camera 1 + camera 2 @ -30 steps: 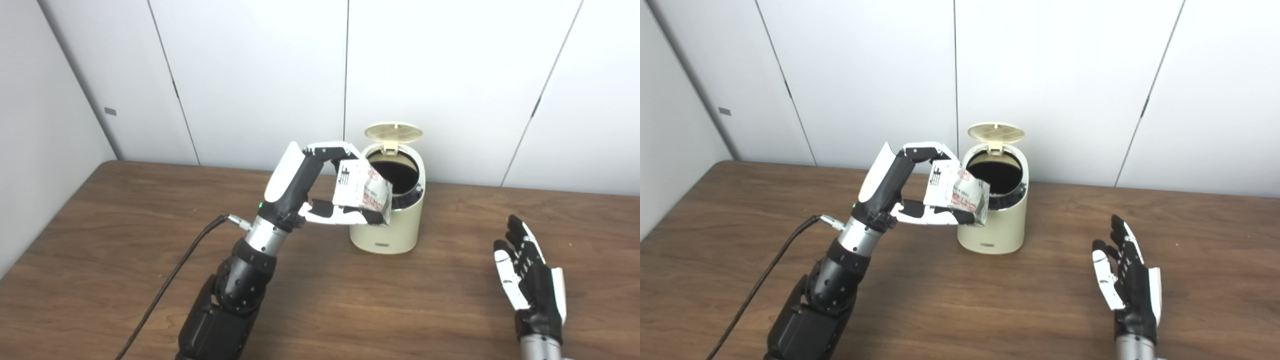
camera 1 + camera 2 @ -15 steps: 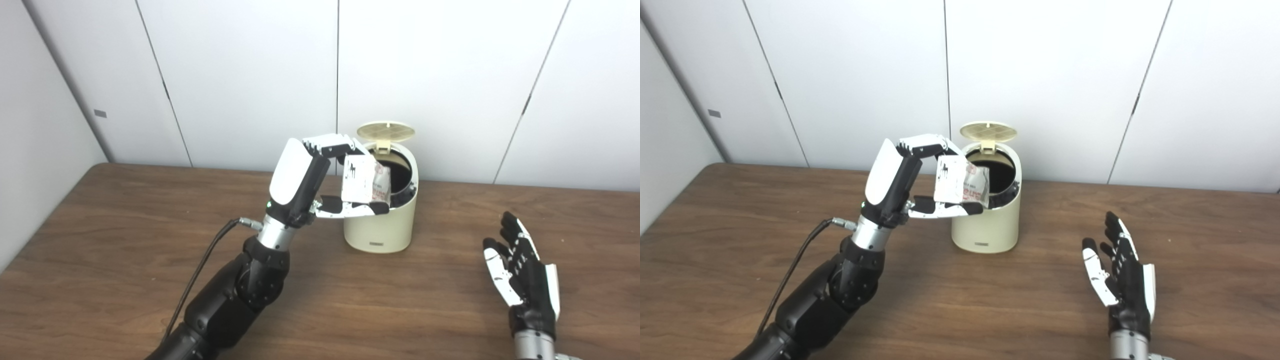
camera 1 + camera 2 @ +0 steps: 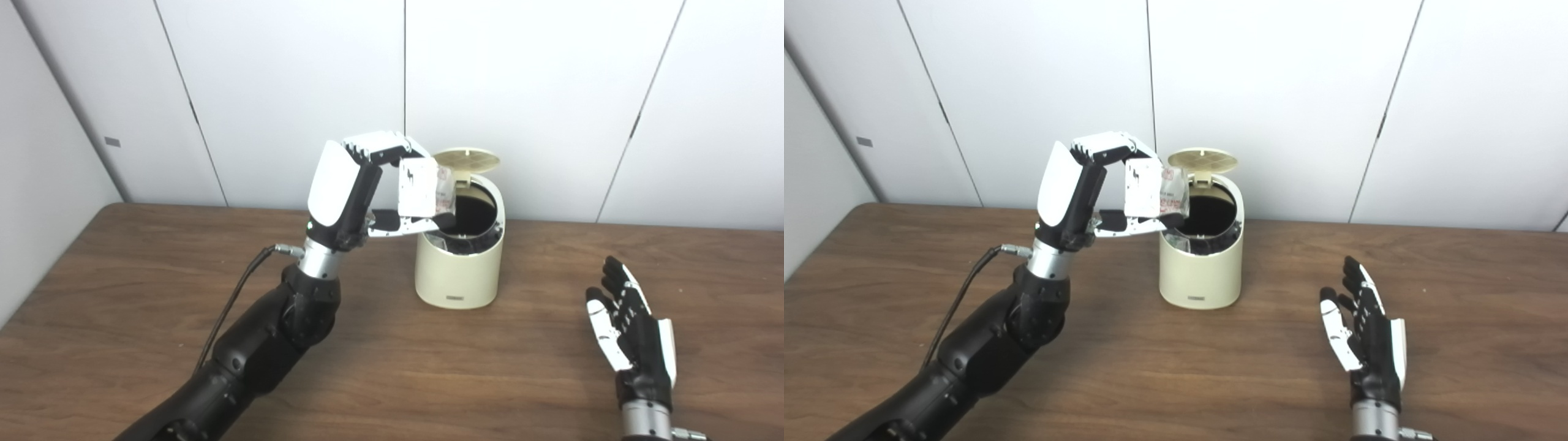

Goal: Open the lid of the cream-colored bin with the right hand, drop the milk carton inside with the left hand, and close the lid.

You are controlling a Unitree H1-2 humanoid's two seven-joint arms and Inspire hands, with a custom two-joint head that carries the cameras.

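Observation:
The cream-colored bin (image 3: 460, 269) stands on the table near the back wall, its round lid (image 3: 467, 160) tipped up behind a dark opening. My left hand (image 3: 352, 190) is shut on the crumpled white milk carton (image 3: 419, 191) with red print, holding it above the bin's left rim. Fingers press the carton's top and the thumb supports it from below. My right hand (image 3: 634, 334) hovers over the table at the front right, well away from the bin, open with palm turned left and nothing in it.
The brown wooden table (image 3: 153, 294) meets white wall panels (image 3: 551, 92) just behind the bin. A black cable (image 3: 236, 303) runs down from my left wrist along the forearm.
My left hand has lifted the carton higher and turned it more upright over the bin's left rim. The camera has shifted, so the bin and right hand sit further left in the picture.

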